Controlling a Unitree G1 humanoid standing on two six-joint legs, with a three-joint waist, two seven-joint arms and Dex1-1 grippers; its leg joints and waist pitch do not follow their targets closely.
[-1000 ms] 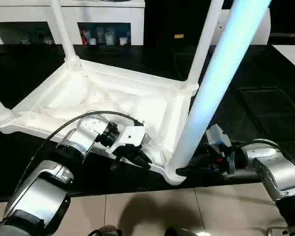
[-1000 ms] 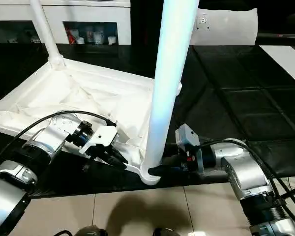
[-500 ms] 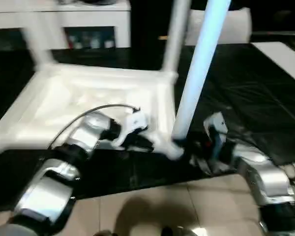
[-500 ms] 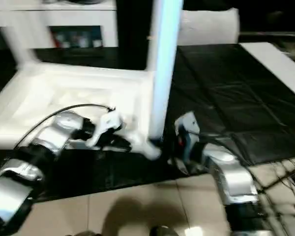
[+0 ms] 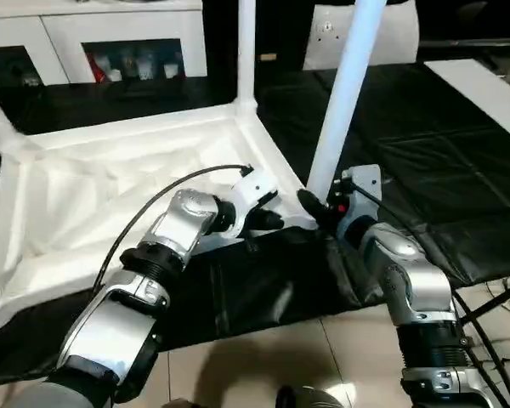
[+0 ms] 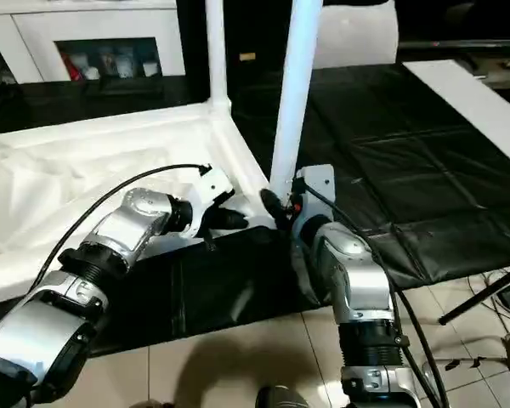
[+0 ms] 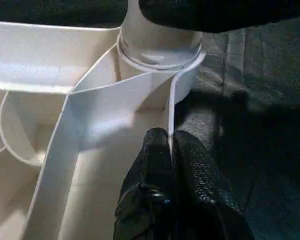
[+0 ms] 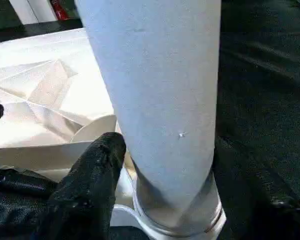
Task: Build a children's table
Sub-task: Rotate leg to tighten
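Fingers pinch the rim and bracket the near leg; three legs stand in view.

Left gripper [image 7: 171,150] is clamped on the thin side wall of the upturned table top [image 5: 110,183], which lies on the black mat [image 5: 425,127]. Right gripper [image 8: 155,165] is spread around the base of the near leg [image 5: 344,85], one finger [image 8: 92,175] against it. That leg sits in its corner socket [image 7: 160,60]; another leg [image 5: 246,47] stands beyond, a third at the far left corner. Probably late: the fourth corner shows just the base of its leg, and flipping upright remains.
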